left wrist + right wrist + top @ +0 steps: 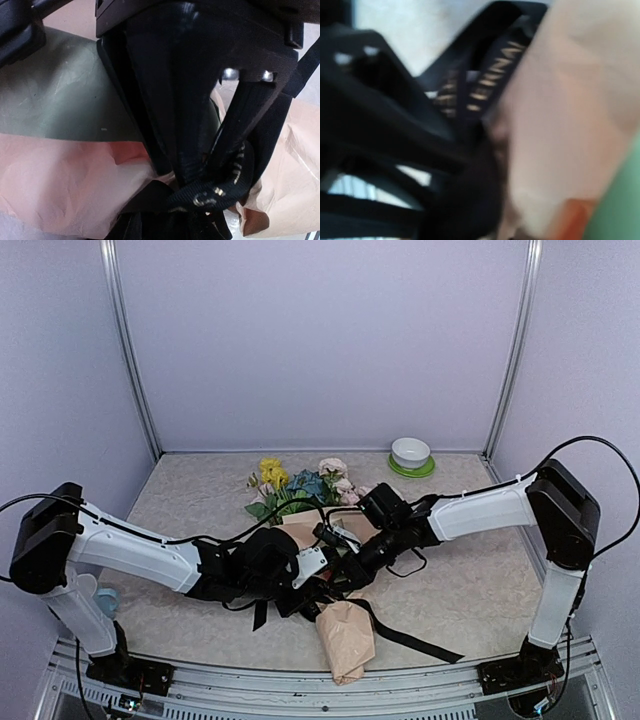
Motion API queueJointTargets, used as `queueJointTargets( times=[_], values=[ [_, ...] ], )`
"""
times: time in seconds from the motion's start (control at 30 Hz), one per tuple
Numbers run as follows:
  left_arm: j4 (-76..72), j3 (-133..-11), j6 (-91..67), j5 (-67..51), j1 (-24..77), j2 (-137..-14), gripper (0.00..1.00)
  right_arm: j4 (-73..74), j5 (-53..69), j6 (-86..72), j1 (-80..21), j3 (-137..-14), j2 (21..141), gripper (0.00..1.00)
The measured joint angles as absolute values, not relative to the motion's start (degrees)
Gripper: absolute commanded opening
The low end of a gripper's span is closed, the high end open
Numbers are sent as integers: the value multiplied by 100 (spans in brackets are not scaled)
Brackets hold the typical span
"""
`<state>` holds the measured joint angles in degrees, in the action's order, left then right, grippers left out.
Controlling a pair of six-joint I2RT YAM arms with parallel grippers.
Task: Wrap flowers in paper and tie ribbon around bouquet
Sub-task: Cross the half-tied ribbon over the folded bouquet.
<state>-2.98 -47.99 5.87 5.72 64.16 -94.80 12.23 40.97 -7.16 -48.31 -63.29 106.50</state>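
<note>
The left gripper (305, 580) and right gripper (346, 558) meet over a paper-wrapped bouquet (345, 637) on a table (470, 580).
The bouquet's peach tail points to the near edge, with a black ribbon (405, 637) trailing right of it. Just beyond, both grippers crowd its middle and hide it; their jaws are narrow. Past them the flowers (300, 485) fan out. Farthest, right of the bouquet, a white bowl (410, 450) sits on a green saucer (426, 470).
</note>
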Motion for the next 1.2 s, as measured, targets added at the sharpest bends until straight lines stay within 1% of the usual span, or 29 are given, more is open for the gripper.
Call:
queueJointTargets(
  times=[0.27,0.37,0.43,0.6,0.77,0.87,0.97,1.1,1.13,1.2],
  values=[
    [-274,-4827,587,491,6410,-9483,29,788,4873,-869,-4856,-6316,10652,23],
    [-248,-4827,587,491,6405,-9491,29,650,4993,-934,-4860,-6313,10678,19],
    [-233,-4827,585,491,6401,-9494,27,602,5033,-974,-4860,-6313,10709,18],
    [-204,-4827,523,497,6335,-9513,18,572,5043,-1007,-4864,-6267,10746,22],
    [-246,-4829,467,499,6276,-9520,18,615,4912,-972,-4912,-6230,10746,30],
    [-233,-4829,449,491,6265,-9520,18,648,4797,-919,-4954,-6224,10746,30],
    [-204,-4827,440,449,6265,-9520,18,696,4633,-862,-5004,-6224,10746,22],
    [-196,-4827,427,368,6259,-9520,18,720,4449,-849,-5017,-6224,10746,3],
    [-200,-4827,425,346,6254,-9520,18,733,4399,-856,-5017,-6224,10746,0],
    [-207,-4827,419,316,6243,-9520,19,753,4285,-875,-5017,-6224,10746,0]
  ],
)
